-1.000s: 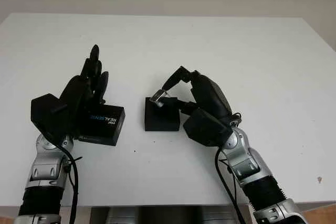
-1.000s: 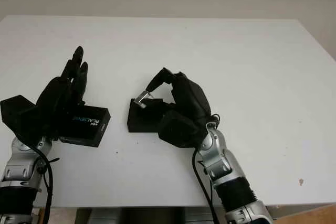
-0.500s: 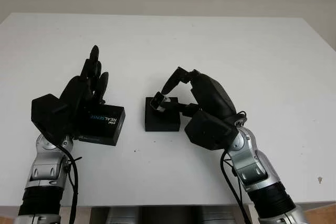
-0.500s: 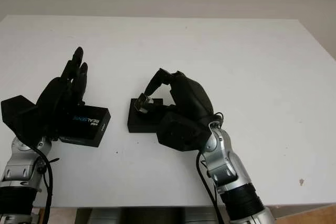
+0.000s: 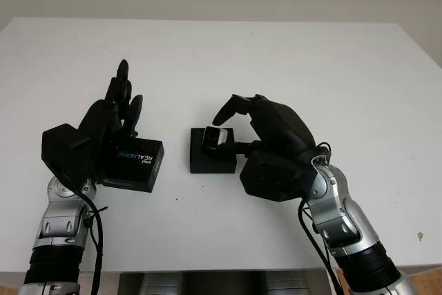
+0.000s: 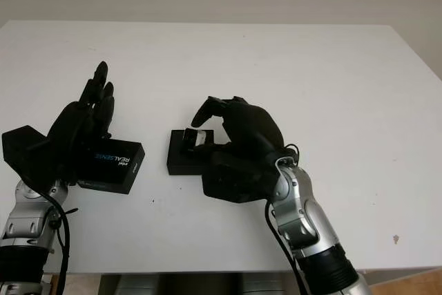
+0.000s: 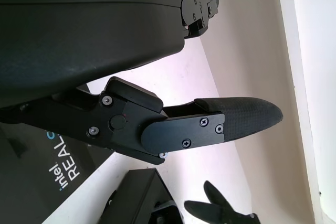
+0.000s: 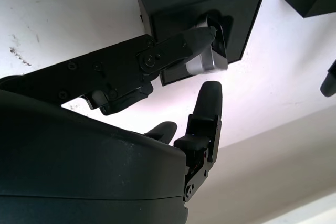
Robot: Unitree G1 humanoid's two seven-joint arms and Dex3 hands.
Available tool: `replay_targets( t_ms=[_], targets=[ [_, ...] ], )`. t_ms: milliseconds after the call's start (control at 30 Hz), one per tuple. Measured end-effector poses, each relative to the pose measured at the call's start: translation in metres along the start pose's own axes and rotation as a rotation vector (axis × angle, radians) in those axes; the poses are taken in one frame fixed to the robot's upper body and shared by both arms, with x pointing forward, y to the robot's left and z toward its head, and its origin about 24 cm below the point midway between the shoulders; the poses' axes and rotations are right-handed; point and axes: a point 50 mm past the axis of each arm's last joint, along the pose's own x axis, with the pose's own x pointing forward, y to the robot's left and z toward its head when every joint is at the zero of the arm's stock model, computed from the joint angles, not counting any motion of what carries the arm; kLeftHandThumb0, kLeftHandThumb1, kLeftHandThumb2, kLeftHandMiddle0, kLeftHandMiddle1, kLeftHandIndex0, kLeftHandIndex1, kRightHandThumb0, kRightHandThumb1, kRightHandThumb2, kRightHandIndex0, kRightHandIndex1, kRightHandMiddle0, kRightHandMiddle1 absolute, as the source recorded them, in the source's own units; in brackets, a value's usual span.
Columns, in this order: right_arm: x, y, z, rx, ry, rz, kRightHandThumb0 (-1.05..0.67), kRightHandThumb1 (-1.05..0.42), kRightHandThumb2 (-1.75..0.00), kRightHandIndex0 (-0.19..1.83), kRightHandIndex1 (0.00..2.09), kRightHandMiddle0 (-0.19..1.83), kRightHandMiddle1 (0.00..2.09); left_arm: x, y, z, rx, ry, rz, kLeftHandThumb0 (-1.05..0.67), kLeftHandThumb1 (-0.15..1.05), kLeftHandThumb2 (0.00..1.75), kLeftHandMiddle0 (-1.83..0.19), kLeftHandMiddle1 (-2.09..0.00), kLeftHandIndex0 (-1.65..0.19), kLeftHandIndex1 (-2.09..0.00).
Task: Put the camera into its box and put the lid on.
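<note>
The small silver camera (image 5: 216, 137) is touched by one finger of my right hand (image 5: 228, 124), in the open black box (image 5: 207, 162) at the table's middle. In the right wrist view the camera (image 8: 212, 59) sits low against the box's inner recess (image 8: 231, 30), one finger (image 8: 173, 51) on one side and another (image 8: 207, 98) clear of its other end. The black lid (image 5: 138, 164), printed REALSENSE, lies left of the box. My left hand (image 5: 117, 105) is open at the lid's far left side, partly covering it.
The white table (image 5: 276, 60) stretches wide behind and to the right of both hands. A small dark speck (image 5: 420, 237) marks its front right corner. The table's front edge runs just below my forearms.
My right hand has rolled forward, bringing the camera from a tilt above the box down into its opening. The left hand and lid stayed put.
</note>
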Motion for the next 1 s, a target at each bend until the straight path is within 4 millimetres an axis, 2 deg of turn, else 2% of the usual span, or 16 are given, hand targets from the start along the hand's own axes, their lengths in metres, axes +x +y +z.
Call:
replay_targets(
  t_ms=[633, 800, 1000],
  targets=[
    [0.0, 0.0, -0.001, -0.036, 0.006, 0.039, -0.5, -0.9, -0.05, 0.19, 0.4, 0.28, 0.89, 0.0, 0.0, 0.0, 0.0, 0.003, 0.003, -0.91, 1.05, 0.56, 0.19, 0.0, 0.19, 0.0],
    [0.009, -0.019, 0.003, -0.086, -0.06, 0.065, -0.49, -0.89, -0.05, 0.22, 0.24, 0.37, 0.61, 0.0, 0.0, -0.001, -0.002, 0.009, 0.002, -0.89, 1.05, 0.57, 0.19, 0.0, 0.19, 0.0],
    [0.028, -0.042, 0.008, -0.191, -0.157, 0.093, -0.52, -0.86, -0.04, 0.25, 0.17, 0.44, 0.51, 0.0, -0.001, 0.001, -0.003, -0.007, -0.016, -0.87, 1.05, 0.58, 0.19, 0.0, 0.19, 0.0]
  ],
)
